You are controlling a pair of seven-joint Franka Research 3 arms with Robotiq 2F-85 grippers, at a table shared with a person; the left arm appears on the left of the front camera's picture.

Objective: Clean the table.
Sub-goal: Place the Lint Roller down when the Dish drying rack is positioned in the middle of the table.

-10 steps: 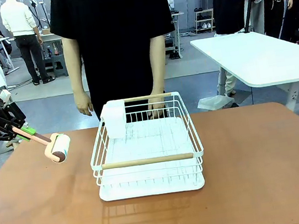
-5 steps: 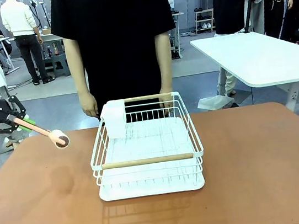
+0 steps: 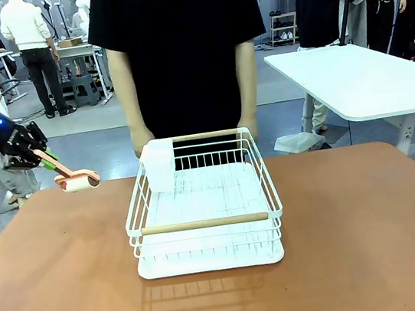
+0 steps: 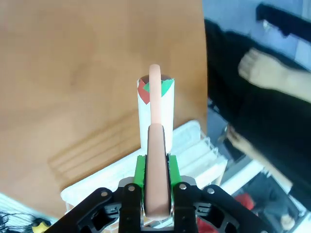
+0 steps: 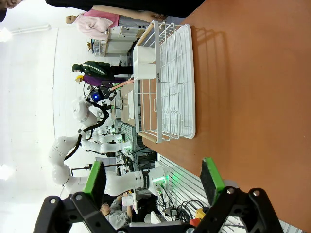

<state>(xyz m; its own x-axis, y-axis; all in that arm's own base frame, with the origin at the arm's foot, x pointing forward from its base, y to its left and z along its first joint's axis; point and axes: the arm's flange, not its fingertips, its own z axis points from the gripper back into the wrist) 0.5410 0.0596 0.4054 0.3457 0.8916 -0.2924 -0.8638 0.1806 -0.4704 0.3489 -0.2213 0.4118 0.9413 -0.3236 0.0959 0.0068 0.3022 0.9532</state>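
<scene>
Reddish-brown glossy table (image 3: 357, 227) with a white wire rack (image 3: 202, 202) in the middle, pale wood handles on it. Upper left, a peachy-pink lint roller (image 3: 71, 177), its roll end red and green up close. Black gripper (image 4: 156, 170) with bright green pads (image 4: 140, 170).

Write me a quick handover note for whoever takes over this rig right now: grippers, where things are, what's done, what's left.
Left gripper: shut on the lint roller by its handle, held in the air over the table's far left corner.
Right gripper: open, empty, above the table.
White wire rack sits mid-table; the person stands behind it, hands at its far rim.
Done: roller picked up.
Left: roller is not touching the top, so rolling over the table appears still to do; the rack covers the middle.
</scene>
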